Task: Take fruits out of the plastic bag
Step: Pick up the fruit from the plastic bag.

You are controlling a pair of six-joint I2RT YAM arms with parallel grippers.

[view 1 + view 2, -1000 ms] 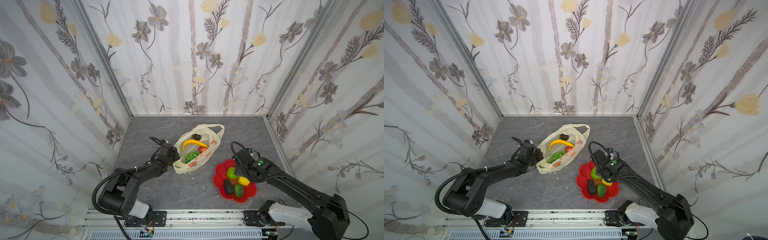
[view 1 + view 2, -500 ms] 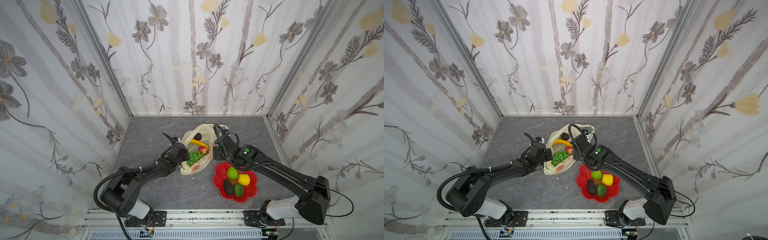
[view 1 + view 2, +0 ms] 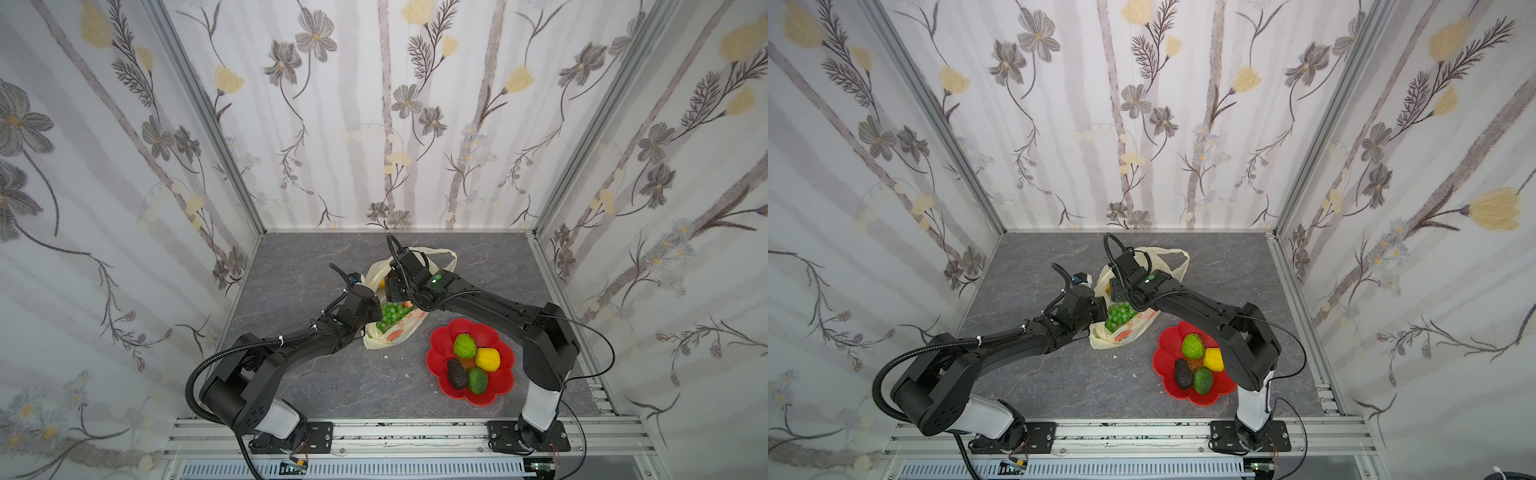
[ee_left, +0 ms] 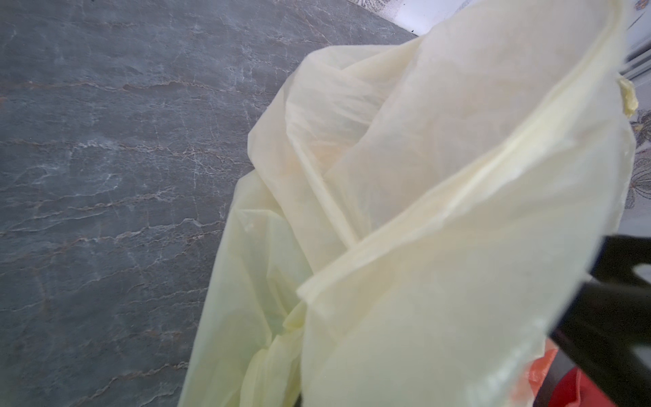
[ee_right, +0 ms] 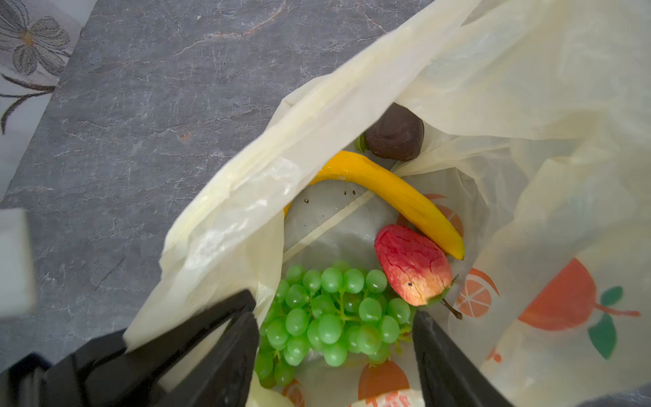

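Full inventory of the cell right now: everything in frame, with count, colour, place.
plastic bag: 1, pale yellow with orange prints, mid table
grape bunch: 1, green, in bag
banana: 1, yellow, in bag
stemmed fruit: 1, red, in bag beside banana
dark fruit: 1, brown-black, in bag
dish: 1, red, beside bag
green lumpy fruit: 1, in dish
yellow lumpy fruit: 1, in dish
dark avocado: 1, in dish
green avocado: 1, in dish
table: 1, grey
left gripper: black, shut on bag rim
right gripper: black, open over grapes
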